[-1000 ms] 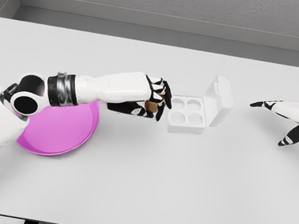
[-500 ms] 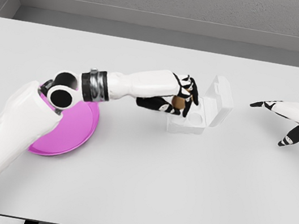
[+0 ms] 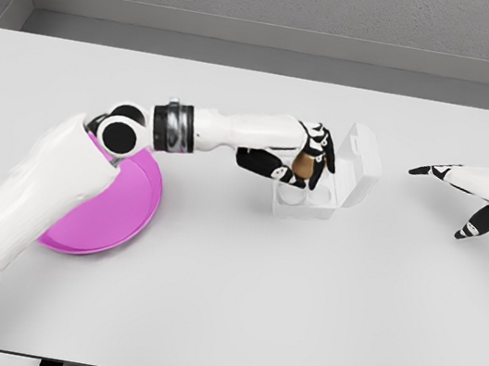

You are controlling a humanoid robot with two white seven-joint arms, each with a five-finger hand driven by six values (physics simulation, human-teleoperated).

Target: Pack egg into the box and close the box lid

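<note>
- The left hand (image 3: 303,160) reaches out over the white egg box (image 3: 323,191), its black-and-white fingers (image 3: 323,149) curled around a brown egg (image 3: 304,166).
- The egg sits inside that grasp, held above the far part of the box tray; whether it touches a cup I cannot tell, since the hand covers that part of the tray.
- The box stands open directly beneath and just beyond the left hand. Its lid (image 3: 363,163) is tilted up on the side away from the hand, toward the right hand.
- Two round cups of the tray show on the near side of the hand; the other cups are hidden by the hand.
- The left arm runs back from the hand across the bench (image 3: 234,303), with a grey-and-black wrist band (image 3: 168,126) partway along and a black round joint (image 3: 120,134) behind it.
- A pink plate (image 3: 123,210) lies on the bench well behind the left hand, under the elbow of the same arm, which covers part of it.
- The right hand (image 3: 467,197) hovers well apart from the box, on the lid's far side. Its fingers are spread, with the index stretched toward the box and the thumb hanging down; it holds nothing.
</note>
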